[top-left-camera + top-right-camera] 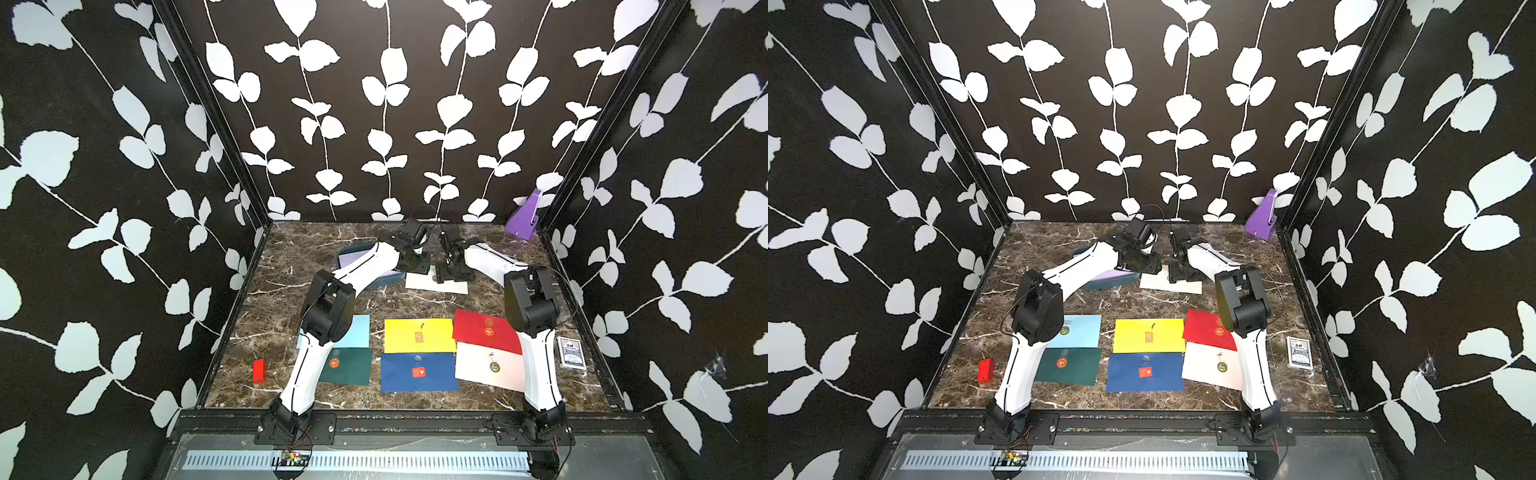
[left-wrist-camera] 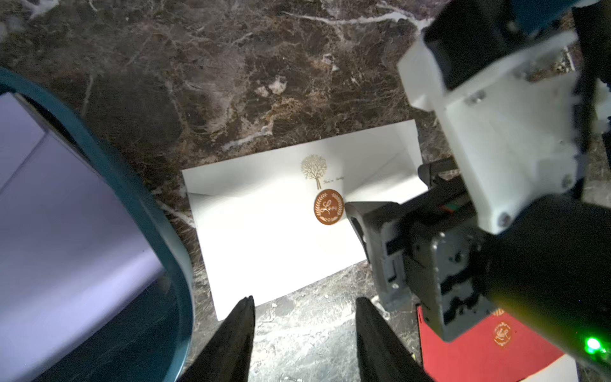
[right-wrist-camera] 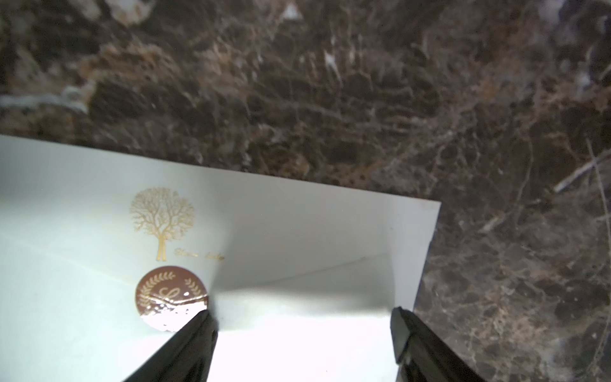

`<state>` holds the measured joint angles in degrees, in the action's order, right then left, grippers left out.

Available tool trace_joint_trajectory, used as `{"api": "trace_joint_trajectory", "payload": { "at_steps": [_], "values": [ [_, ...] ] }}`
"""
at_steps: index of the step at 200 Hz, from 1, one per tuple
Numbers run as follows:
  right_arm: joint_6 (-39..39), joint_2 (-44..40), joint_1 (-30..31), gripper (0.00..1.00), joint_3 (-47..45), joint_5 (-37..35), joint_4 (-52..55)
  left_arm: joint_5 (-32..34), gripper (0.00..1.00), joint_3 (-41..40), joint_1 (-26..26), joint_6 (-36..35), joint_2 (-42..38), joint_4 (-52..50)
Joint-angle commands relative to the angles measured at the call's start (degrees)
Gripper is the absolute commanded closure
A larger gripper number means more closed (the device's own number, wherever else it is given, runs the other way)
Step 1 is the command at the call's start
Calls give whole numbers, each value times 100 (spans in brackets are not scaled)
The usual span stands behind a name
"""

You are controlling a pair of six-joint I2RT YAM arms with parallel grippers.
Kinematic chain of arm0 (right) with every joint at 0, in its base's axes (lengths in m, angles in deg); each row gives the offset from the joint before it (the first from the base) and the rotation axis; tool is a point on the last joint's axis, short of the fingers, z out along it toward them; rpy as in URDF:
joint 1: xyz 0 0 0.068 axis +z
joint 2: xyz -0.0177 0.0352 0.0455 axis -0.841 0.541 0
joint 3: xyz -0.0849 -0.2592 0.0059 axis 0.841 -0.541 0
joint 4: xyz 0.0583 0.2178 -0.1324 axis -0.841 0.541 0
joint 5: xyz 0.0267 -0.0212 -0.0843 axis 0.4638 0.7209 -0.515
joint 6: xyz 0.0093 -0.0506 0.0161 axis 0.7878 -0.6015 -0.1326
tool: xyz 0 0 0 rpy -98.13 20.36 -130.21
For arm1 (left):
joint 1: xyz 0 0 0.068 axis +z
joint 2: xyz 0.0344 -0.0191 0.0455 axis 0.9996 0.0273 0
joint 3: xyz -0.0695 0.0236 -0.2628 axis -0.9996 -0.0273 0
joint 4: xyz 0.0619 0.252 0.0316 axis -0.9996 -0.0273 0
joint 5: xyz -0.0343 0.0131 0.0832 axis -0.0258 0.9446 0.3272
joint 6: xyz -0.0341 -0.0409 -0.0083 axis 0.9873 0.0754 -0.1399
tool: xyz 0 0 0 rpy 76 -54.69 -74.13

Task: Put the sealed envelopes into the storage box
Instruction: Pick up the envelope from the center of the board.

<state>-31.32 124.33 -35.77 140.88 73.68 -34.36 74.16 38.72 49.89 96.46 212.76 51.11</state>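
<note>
Looks bright and evenly lit in both top views, bowing toward the edges. Reads dimmer at the wrist cameras: burns out to white glare on the white envelope (image 3: 297, 347), smears soft across the marble table (image 3: 330, 82), sinks into shadow beside the storage box (image 2: 148, 211).

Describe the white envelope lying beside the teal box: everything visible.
The white envelope is matte paper, lying flat, flap side up, on the marble table, beside the storage box but apart from it. A gold tree print sits next to its round brown seal. The right gripper, open, straddles one end, one fingertip by the seal; contact is unclear.
</note>
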Motion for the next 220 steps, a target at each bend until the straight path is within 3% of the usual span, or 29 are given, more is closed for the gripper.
{"api": "trace_joint_trajectory", "payload": {
  "at_steps": [1, 42, 79, 108, 147, 220],
  "values": [
    [-190, -292, -240, 16, -745, -60, 359, 77, 48, -6, -19, -5, -263, -200],
    [-324, -944, -613, 14, -1530, 226, -27, 56, 48, 161, -277, -8, -57, -269],
    [-101, -1405, -795, 1, -1762, 721, -438, -106, 48, 220, -425, 204, 256, -130],
    [125, -1633, -972, 1, -1877, 864, -520, -153, 49, 271, -448, 148, 458, -84],
    [352, -1629, -1291, 1, -2319, 1381, -798, -252, 49, 340, -452, 102, 738, -15],
    [598, -1351, -1327, 1, -2599, 1858, -1118, -605, 49, 111, -448, 17, 1031, 10]
  ]
}}
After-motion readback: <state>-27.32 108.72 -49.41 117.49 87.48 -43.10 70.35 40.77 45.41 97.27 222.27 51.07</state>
